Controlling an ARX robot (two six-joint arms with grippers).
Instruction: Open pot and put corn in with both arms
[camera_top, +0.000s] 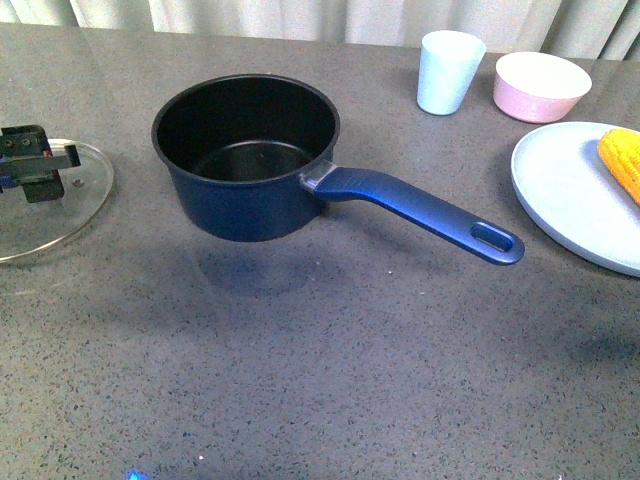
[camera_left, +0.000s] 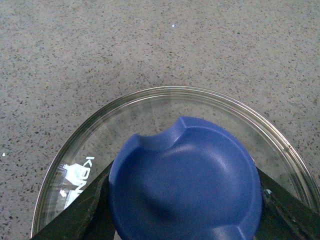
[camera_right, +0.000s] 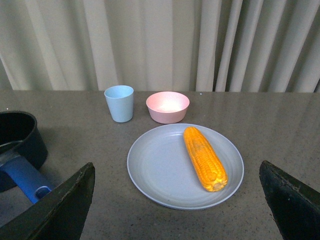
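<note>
Clearly, open counter (camera_top: 300, 380) separates pot (camera_top: 240, 205), corn (camera_top: 622, 160).

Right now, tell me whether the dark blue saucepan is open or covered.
Open: the dark blue saucepan shows its empty black interior, and its glass lid sits aside, held by the left gripper.

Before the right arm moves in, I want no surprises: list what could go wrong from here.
1. The corn is round and lies loose on the plate; it may roll when the right fingers close.
2. The pot points its handle toward the plate; the carry could bump it.
</note>
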